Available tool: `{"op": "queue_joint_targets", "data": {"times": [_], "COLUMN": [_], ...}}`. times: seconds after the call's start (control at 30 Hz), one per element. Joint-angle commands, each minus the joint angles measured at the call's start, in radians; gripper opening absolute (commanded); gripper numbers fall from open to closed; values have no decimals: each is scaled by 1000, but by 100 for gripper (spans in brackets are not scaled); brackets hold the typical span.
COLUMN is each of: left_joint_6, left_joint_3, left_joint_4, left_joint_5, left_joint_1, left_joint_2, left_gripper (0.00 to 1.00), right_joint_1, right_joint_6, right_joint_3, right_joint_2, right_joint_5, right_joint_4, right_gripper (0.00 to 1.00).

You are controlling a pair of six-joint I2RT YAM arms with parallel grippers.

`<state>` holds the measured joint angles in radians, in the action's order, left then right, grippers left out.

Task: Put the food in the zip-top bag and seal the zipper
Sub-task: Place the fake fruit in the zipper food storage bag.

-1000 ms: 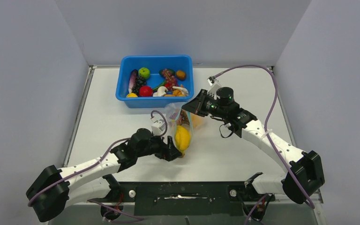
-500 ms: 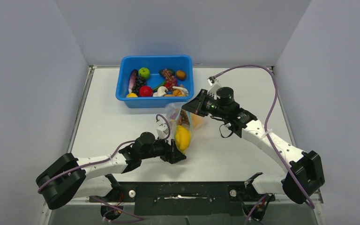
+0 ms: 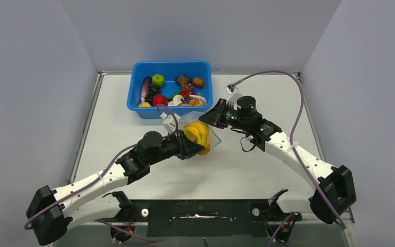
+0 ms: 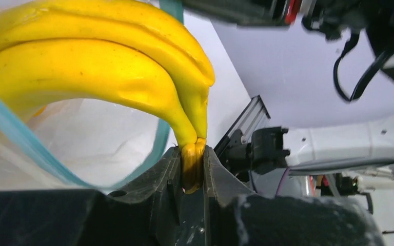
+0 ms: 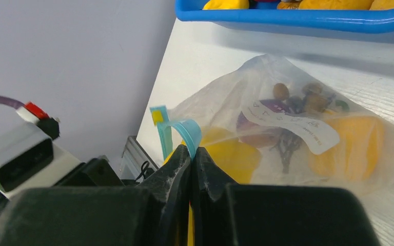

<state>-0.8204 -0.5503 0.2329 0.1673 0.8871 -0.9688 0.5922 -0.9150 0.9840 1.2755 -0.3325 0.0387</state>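
Looks like a robotics lab test cell: boxed in by plain grey panels point(image 3: 200, 31), floored with a white table point(image 3: 123, 134), fitted with a left arm point(image 3: 97, 180) and right arm point(image 3: 298, 154) bolted to a black rail point(image 3: 200, 210), strung with purple cables point(image 3: 275, 72), stocked with a blue tub point(image 3: 169, 111) of toy fruit point(image 3: 158, 80).

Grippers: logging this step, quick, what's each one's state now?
Left gripper: closed on the stem of the yellow toy banana bunch.
Right gripper: closed on the teal-blue zipper strip of the clear plastic bag.
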Motion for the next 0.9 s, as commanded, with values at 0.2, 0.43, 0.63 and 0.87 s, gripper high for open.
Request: {"op": "queue_joint_targets", "data": {"times": [0.2,0.43,0.63,0.87], "left_joint_6": [-213,-189,-97,36], "left_joint_3": [-243,-370,-596,-786], "left_joint_4": [-351,-583,-741,-901], "left_joint_5": [-134,-308,-264,-150], "left_joint_1": [-33,-78,-132,-137], "left_joint_2": [-71,-106,-211,-258], "left_gripper": [8,11,29,57], "right_joint_1": [55,76,89,79], "right_joint_6": [74,35,-47,-205], "right_joint_3": [45,90,151,102], "right_joint_2": [-37,-51,-44,-56], "right_joint_5": [8,24,58,193], "right_joint_4": [12,21,50,9], "right_gripper": [0,0,0,0]}}
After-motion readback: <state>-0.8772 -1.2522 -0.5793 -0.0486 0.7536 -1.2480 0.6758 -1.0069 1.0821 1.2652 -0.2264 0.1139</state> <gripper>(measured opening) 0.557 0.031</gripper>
